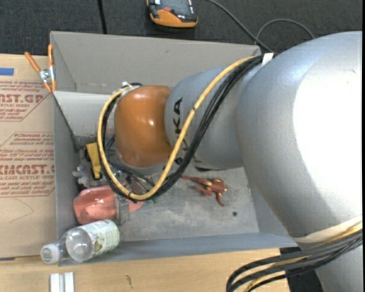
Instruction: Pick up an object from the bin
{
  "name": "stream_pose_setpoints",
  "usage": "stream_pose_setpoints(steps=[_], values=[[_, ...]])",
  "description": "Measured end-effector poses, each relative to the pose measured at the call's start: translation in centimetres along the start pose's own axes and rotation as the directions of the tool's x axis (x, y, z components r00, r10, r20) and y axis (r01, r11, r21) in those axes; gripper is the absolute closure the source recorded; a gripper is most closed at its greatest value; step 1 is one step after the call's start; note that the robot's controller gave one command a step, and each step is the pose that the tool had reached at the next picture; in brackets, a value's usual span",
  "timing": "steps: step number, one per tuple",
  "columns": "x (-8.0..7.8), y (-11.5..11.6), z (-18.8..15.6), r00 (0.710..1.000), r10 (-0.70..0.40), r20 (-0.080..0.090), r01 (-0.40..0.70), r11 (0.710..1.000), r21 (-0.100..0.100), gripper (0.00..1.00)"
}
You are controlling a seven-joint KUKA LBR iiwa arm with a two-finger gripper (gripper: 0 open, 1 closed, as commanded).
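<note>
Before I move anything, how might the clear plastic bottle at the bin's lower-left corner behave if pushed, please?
The bottle lies on its side, so its round body would probably roll. It looks see-through and seemingly empty, so it is likely light.

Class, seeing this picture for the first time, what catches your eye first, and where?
The big grey arm reaches in from the right, its orange wrist cover over the left half of the grey bin. At the bin's lower-left corner lie a clear plastic bottle and a pink thing; a small brown figure lies mid-floor.
</note>
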State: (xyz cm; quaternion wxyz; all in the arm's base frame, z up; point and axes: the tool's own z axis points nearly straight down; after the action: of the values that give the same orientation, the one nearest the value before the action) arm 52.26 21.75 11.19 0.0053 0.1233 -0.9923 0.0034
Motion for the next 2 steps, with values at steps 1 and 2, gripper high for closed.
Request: stream_pose_setpoints(steps=[1,2], values=[[1.2,-0.7,-6.0,1.000,-0.024,0.001,0.024,1.000,-0.005,1.00],[0.9,-3.1,-7.3,0.997,-0.068,0.024,0.068,0.998,-0.004,1.00]])
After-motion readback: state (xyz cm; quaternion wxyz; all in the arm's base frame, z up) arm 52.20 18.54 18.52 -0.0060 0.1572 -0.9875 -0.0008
